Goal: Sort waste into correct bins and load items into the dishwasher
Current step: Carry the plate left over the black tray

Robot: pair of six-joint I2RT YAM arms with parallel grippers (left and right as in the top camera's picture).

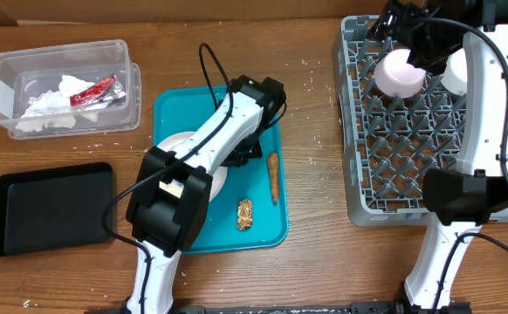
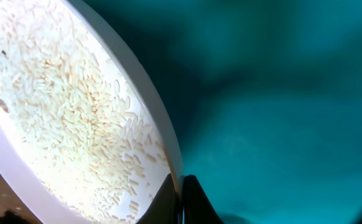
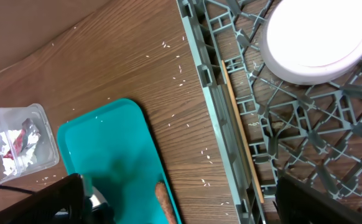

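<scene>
Left hand tight on plate rim, right hand wide; carrot lengthwise front-to-back on tray.

- You have a white plate, a carrot and a food scrap on the teal tray.
- Your rack, on the right of the table, holds a pink bowl.

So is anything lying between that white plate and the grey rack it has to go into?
Only low things: the carrot on the teal tray lies between the white plate and the rack; lifted over, nothing visible blocks it.
</scene>
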